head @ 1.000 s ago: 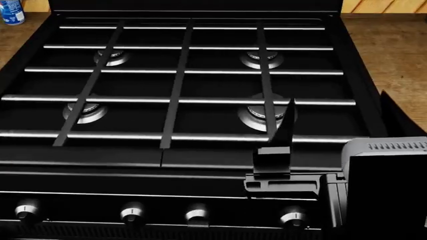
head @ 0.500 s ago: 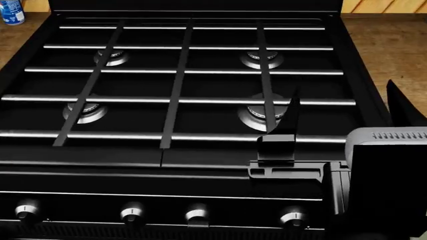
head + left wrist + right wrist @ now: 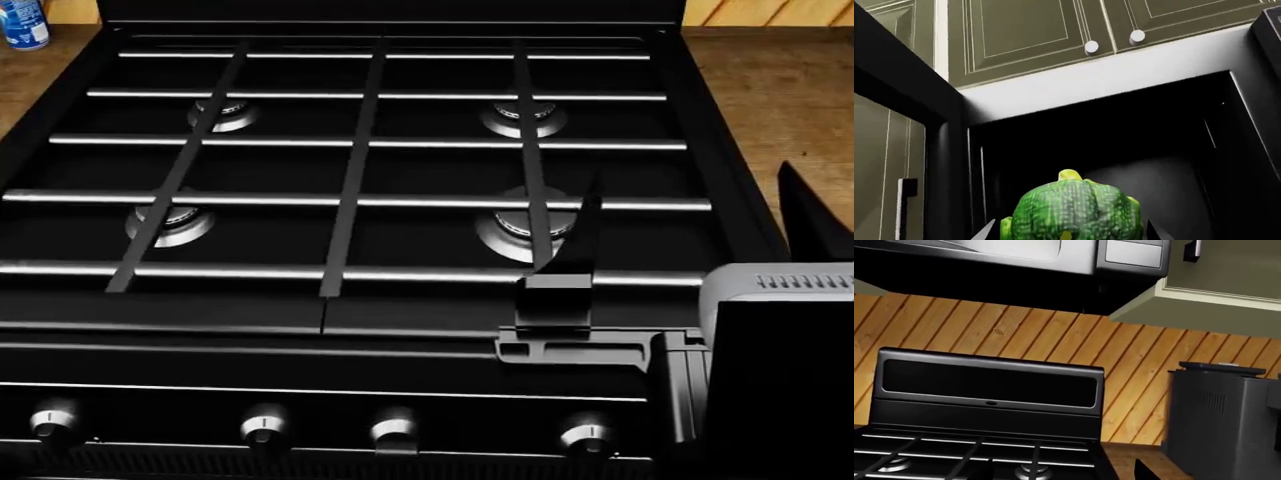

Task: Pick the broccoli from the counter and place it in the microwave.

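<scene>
The broccoli (image 3: 1074, 210), a bright-green lumpy floret, sits between the two fingertips of my left gripper (image 3: 1069, 233), which is shut on it. It is held up in front of the microwave's open dark cavity (image 3: 1121, 145), with the microwave door (image 3: 894, 150) swung open to one side. The left gripper does not show in the head view. My right gripper (image 3: 694, 228) is open and empty, low over the front right of the stove. The right wrist view shows the microwave's underside (image 3: 1021, 260) above the stove. The wooden counter (image 3: 787, 90) flanks the stove.
The black gas stove (image 3: 360, 170) with grates and knobs fills the head view. A blue-and-white can (image 3: 24, 22) stands on the counter at far left. Olive cabinets (image 3: 1027, 35) hang above the microwave. A dark grey appliance (image 3: 1221, 415) stands right of the stove.
My right gripper has shifted slightly to the right and its wrist has sunk a little in the head view. The stove and the can have not moved.
</scene>
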